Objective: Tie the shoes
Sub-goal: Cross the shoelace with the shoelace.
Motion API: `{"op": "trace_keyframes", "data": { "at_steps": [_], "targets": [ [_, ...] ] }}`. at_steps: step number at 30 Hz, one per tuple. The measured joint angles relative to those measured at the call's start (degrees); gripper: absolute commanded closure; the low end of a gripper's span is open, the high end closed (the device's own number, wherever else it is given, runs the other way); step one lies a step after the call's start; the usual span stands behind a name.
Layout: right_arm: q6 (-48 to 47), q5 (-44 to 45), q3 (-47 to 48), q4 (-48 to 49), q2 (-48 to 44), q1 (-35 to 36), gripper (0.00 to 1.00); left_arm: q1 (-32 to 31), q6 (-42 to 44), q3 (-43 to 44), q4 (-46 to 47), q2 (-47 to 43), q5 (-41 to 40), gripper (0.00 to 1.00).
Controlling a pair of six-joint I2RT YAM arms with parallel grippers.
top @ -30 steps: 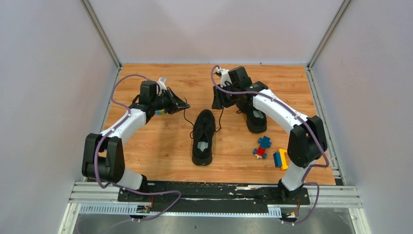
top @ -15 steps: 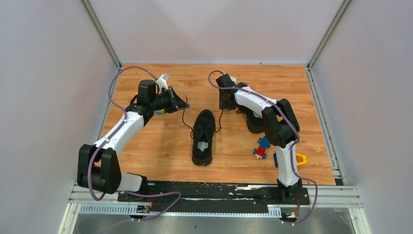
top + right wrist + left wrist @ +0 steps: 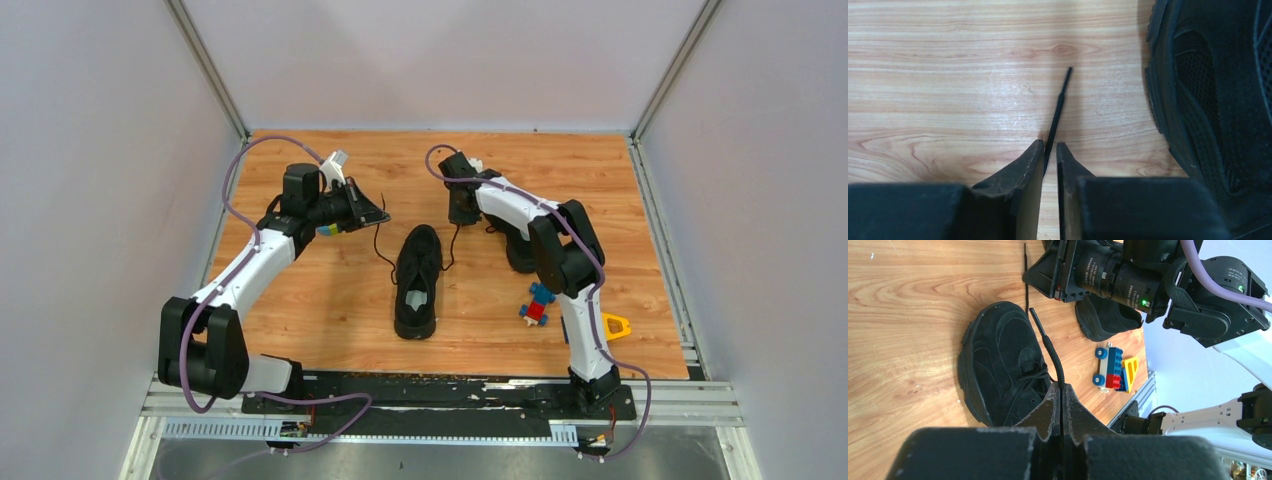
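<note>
Left of the middle shoe [image 3: 417, 280], one lace [image 3: 1050, 352] is pinched slack in the shut left fingers [image 3: 1050, 405], ready for crossing. Right of its toe, the right fingers [image 3: 1030, 160] are narrowed around the other lace end [image 3: 1059, 107] on the counter [image 3: 330, 290], a slight gap showing; the second shoe [image 3: 522, 250] lies beyond.

Wood-grain tabletop [image 3: 330, 300] enclosed by plain pale grey walls [image 3: 100, 200].

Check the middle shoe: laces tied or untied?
Untied: one lace is pinched in the shut left claw, the other lace lies between the right claw's parted fingers.
</note>
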Motion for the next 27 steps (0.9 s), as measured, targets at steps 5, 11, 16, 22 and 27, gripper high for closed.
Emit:
{"op": "trace_keyframes", "data": {
  "at_steps": [5, 11, 16, 22, 27],
  "targets": [
    [0.42, 0.13, 0.02, 0.07, 0.20, -0.07, 1.00, -0.02, 0.02, 0.00, 0.09, -0.04, 0.48, 1.00],
    [-1.73, -1.66, 0.02, 0.22, -0.17, -0.79, 1.00, -0.17, 1.14, 0.00, 0.02, -0.04, 0.83, 1.00],
    [-6.75, -7.98, -0.90, 0.52, -5.33, -1.40, 1.00, -2.38, 4.94, 0.35, -0.85, 0.57, 0.94, 1.00],
    [-11.69, -18.18, -2.95, 4.07, -19.39, -1.77, 1.00, -6.25, 9.90, 4.57, -2.58, 5.68, 2.08, 1.00],
    [-14.51, -25.90, -5.73, 7.10, -26.23, -1.77, 1.00, -6.84, 12.79, 7.74, -4.20, 8.35, 3.19, 1.00]
  ]
}}
